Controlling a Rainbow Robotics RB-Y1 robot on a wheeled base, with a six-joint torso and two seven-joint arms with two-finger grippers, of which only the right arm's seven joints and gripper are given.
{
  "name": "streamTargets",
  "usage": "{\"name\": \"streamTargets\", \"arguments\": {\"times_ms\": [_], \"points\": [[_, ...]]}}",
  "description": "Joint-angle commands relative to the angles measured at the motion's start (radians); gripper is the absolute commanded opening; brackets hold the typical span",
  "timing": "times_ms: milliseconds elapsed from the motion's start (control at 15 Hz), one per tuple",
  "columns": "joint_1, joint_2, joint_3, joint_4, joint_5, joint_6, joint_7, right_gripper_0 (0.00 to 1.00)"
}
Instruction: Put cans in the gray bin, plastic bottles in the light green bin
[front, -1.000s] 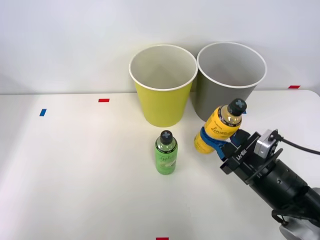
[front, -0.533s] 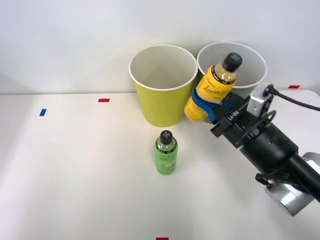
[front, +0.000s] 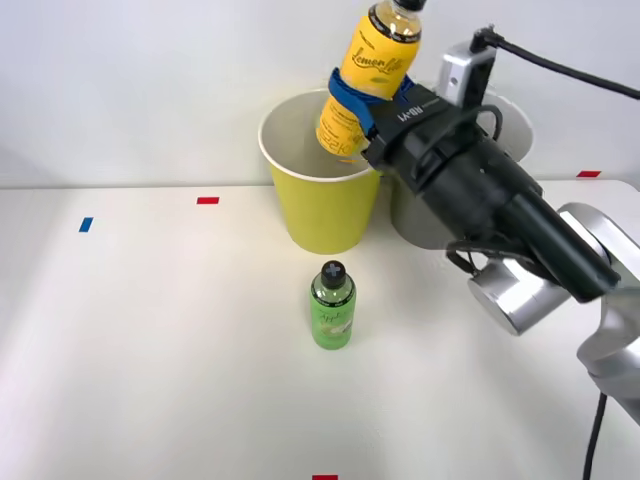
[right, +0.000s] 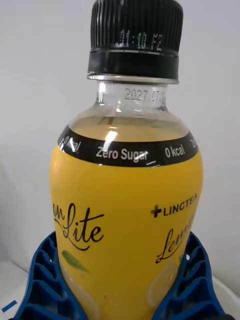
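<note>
Front view, tool (front: 362, 103) gripping yellow-orange bottle (front: 370, 75), above light green bin (front: 322, 210)

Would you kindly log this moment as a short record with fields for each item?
right gripper: shut on the yellow bottle
yellow bottle: lifted, tilted, its base over the light green bin's mouth
light green bin: upright at the table's back, next to the gray bin
gray bin: upright, partly hidden by the arm
green bottle: upright on the table in front of the light green bin

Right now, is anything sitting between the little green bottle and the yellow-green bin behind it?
No. In the front view, only bare white table separates the green bottle from the yellow-green bin.
</note>
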Motion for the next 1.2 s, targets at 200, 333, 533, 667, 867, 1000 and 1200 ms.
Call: {"name": "streamTargets", "arguments": {"times_ms": [200,333,533,667,867,1000,1200], "points": [[-0.143,0.031,0.001,0.000,-0.018,0.230,-0.001,0.00],[-0.185,0.031,0.011,0.031,-0.027,0.264,-0.001,0.00],[-0.237,0.053,0.032,0.132,-0.024,0.238,0.009,0.00],[-0.272,0.061,0.047,0.181,-0.016,0.236,0.010,0.00],[-0.320,0.093,0.063,0.273,0.035,0.235,0.004,0.00],[-0.344,0.122,0.066,0.326,0.058,0.235,0.004,0.03],[-0.349,0.128,0.070,0.341,0.079,0.235,0.001,0.73]]}}
